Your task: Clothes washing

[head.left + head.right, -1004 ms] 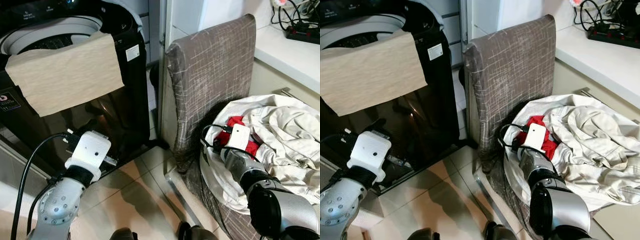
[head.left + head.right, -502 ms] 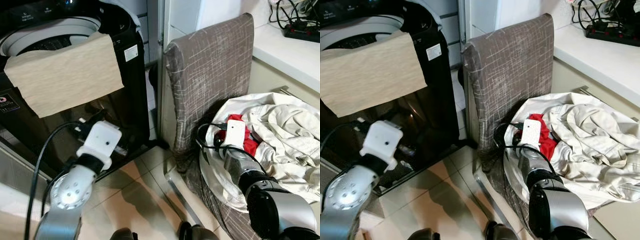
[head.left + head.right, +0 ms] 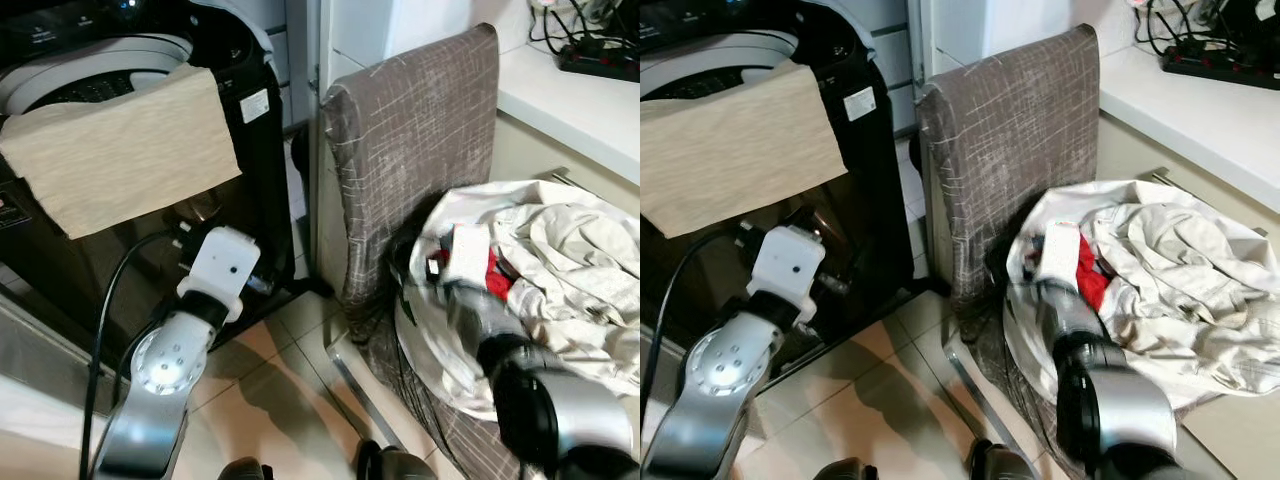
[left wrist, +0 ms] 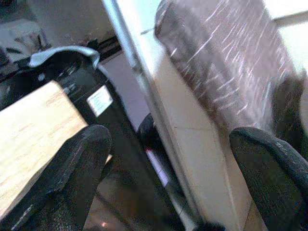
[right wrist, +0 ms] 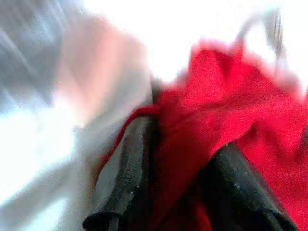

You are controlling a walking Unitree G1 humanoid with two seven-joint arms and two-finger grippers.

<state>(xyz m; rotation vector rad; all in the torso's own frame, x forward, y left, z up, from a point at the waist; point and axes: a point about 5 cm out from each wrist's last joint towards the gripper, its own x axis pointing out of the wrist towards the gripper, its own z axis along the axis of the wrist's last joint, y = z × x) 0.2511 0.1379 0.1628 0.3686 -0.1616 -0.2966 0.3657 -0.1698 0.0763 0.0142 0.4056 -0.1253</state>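
Right gripper [image 5: 178,192] clamped on red garment [image 5: 231,110], cream clothes [image 3: 570,250] just beyond (blurred). Left gripper [image 4: 168,183] spread apart, empty, washing machine [image 3: 110,60] ahead.

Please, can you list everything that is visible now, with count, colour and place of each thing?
Washing machine: one, black, top-loading, on the robot's left.
Towel: one, beige, draped over the washing machine's front rim.
Laundry basket: one, white, on the seat of a chair covered in brown fabric with pale lines, beside the machine.
Cream clothes: a crumpled pile, in the basket.
Red garment: one, among the cream clothes.
Counter: one, white, behind the basket.
Power strip: one, black, with cables, on the counter.
Floor tiles: beige, below.
Left gripper: raised before the washing machine, fingers apart, holding nothing.
Right gripper: in the basket, fingers closed on the red garment.
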